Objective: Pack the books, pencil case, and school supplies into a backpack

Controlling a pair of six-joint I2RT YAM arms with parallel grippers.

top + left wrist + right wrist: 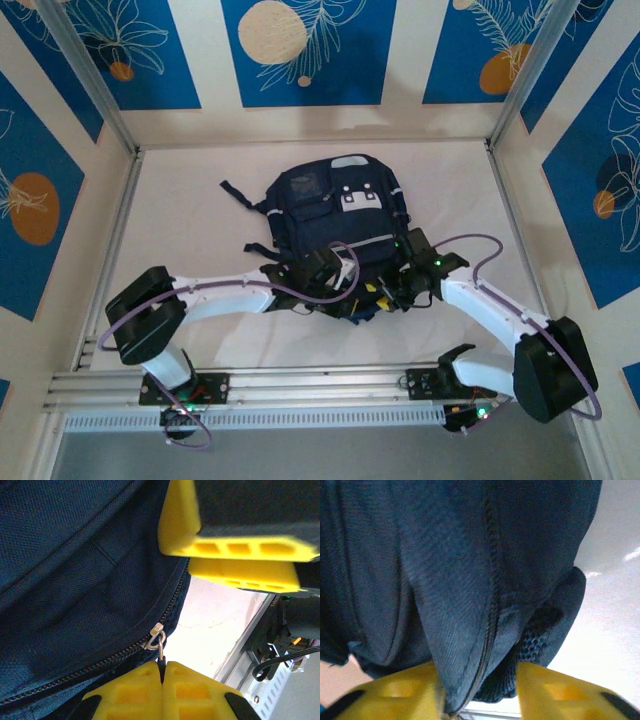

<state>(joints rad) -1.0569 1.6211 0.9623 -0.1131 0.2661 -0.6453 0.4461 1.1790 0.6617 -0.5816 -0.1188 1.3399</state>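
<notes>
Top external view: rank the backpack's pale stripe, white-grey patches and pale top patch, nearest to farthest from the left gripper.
1. pale stripe, across the backpack front, just beyond the left gripper, whose jaws are shut on the zipper pull.
2. white-grey patches, mid-front, farther up.
3. pale top patch, at the backpack's far edge.

Left gripper [162,669] clamped tight, right gripper [477,680] seemingly half-closed, both reaching forward and inward.
</notes>
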